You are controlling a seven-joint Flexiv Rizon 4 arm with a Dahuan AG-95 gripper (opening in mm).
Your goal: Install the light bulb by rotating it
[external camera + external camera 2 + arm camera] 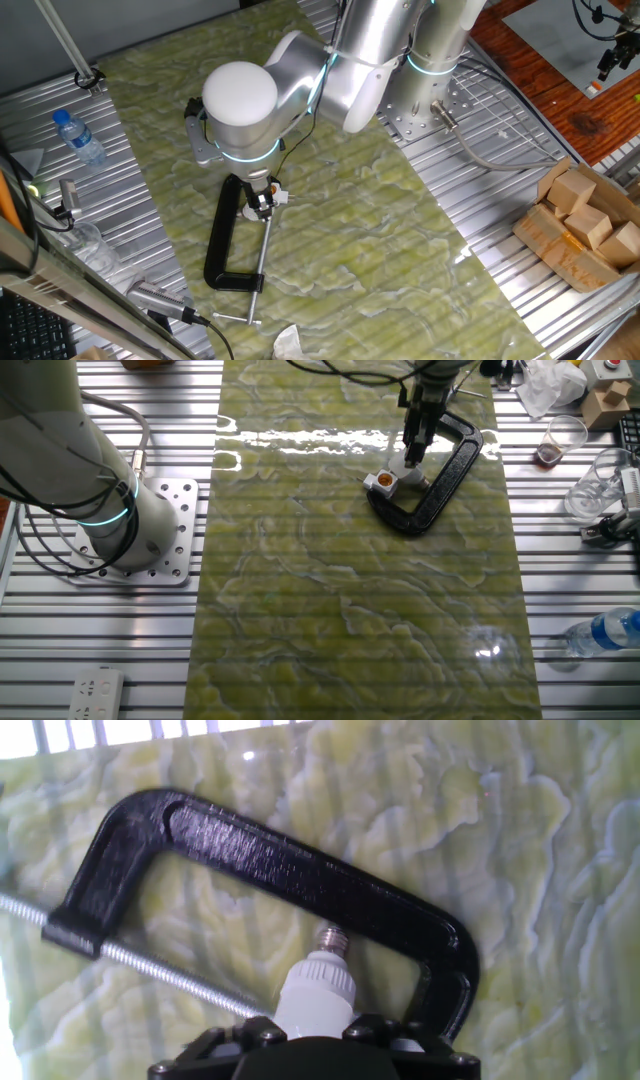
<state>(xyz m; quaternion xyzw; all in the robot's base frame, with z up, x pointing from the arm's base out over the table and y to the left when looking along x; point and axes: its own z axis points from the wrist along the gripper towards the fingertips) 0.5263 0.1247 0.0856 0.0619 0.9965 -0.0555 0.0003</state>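
White and matte, the light bulb [318,988] lies on the table below the claw [315,1042], threaded tip sideways, inside the black C-clamp [300,880] near the surface's edge — misalignment with the socket block [384,481] could cross-thread it.

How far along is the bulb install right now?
Done: the gripper is over the small pale white rounded light bulb, metal screw tip pointing away. Not in hand: it lies within the black C-clamp, close to the small white square block with an orange centre. Left: picking it up, seating the tip in that block and rotating; the hand view shows the threads exposed, not yet inserted.
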